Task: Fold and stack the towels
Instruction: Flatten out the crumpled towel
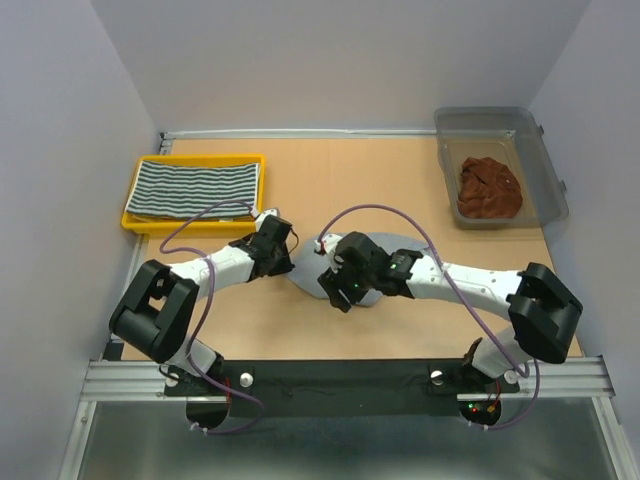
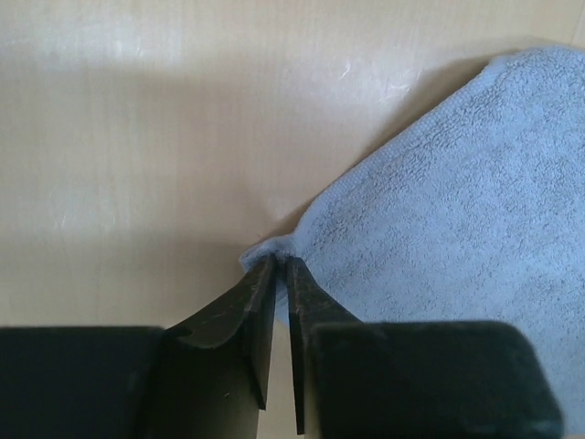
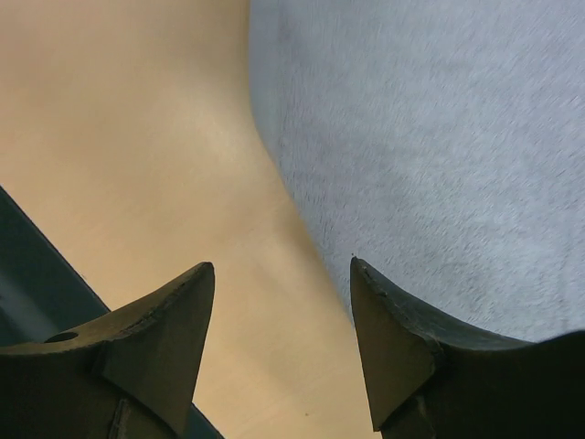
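A soft grey-blue towel (image 2: 457,210) lies flat on the pale wood table (image 2: 137,137). It fills the right side of the view, and its edge runs off the right. One corner of it points down and to the left. The gripper (image 2: 281,262) comes up from the bottom. Its two dark fingers (image 2: 256,311) are almost together, with only a thin gap between them. Their tips pinch that corner, and the cloth is bunched up a little there. A shadow lies on the table beside the towel's edge.
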Robot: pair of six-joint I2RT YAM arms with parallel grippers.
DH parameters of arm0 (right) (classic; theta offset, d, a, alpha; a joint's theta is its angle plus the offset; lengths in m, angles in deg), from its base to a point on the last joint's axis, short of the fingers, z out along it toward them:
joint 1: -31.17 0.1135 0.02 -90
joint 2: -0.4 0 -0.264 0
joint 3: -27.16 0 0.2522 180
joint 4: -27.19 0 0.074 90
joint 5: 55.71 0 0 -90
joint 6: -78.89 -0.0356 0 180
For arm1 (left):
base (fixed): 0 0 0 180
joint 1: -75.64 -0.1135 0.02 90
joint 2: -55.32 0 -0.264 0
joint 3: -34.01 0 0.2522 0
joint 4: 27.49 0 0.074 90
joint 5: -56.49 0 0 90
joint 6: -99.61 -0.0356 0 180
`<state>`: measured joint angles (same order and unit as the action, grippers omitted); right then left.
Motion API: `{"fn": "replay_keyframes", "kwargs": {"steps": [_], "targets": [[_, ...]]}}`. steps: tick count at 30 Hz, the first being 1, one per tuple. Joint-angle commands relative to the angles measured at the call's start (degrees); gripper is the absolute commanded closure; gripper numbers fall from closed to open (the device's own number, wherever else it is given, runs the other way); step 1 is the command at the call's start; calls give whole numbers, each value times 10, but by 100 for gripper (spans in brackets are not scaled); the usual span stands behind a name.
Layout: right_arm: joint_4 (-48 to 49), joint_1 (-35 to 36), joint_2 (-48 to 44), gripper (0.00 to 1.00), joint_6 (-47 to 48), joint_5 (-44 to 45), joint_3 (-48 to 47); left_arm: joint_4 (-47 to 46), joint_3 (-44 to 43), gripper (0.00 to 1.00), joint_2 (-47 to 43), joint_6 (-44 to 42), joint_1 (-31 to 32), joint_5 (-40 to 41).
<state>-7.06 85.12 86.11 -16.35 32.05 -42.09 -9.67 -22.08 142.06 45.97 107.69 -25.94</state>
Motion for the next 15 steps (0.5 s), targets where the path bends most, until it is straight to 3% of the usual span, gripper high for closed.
{"fn": "replay_keyframes", "kwargs": {"steps": [1,3,4,6,8,15], "targets": [[21,17,16,34,12,20,22,24,23,67,-47,21,-2,13],[22,25,26,34,16,41,22,22,25,58,-63,27,-3,14],[24,27,37,34,15,43,21,22,29,45,-70,28,-4,17],[26,30,47,34,16,53,23,16,33,34,-72,29,-5,15],[29,30,58,35,18,60,25,8,34,29,-62,28,-7,8],[36,30,74,41,20,62,35,-2,28,31,-1,21,-6,2]]}}
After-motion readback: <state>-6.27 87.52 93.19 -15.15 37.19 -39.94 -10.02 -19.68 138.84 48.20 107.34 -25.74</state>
